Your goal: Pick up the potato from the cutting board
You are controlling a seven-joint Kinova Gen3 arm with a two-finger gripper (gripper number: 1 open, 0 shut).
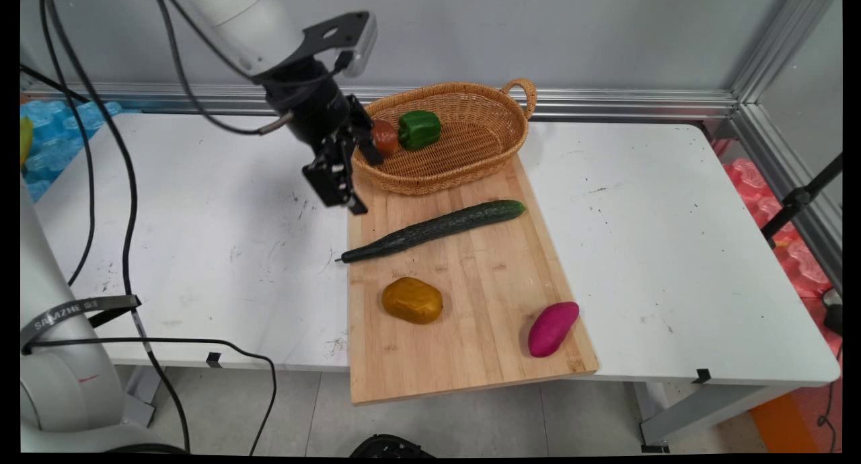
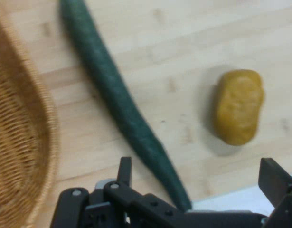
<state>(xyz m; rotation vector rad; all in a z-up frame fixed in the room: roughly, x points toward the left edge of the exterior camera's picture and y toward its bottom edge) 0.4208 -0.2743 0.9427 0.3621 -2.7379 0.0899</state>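
Black claw (image 1: 352,181), spread wide and empty, above cucumber (image 1: 434,229) beside basket (image 1: 464,161).

Woven wicker basket (image 1: 464,148), wooden board (image 1: 471,302)

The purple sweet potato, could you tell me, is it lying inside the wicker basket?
No, the purple sweet potato lies on the wooden board near its front right corner, well apart from the wicker basket.

White table (image 1: 672,249) against grey wall (image 1: 538,33), tiled floor (image 1: 471,417).
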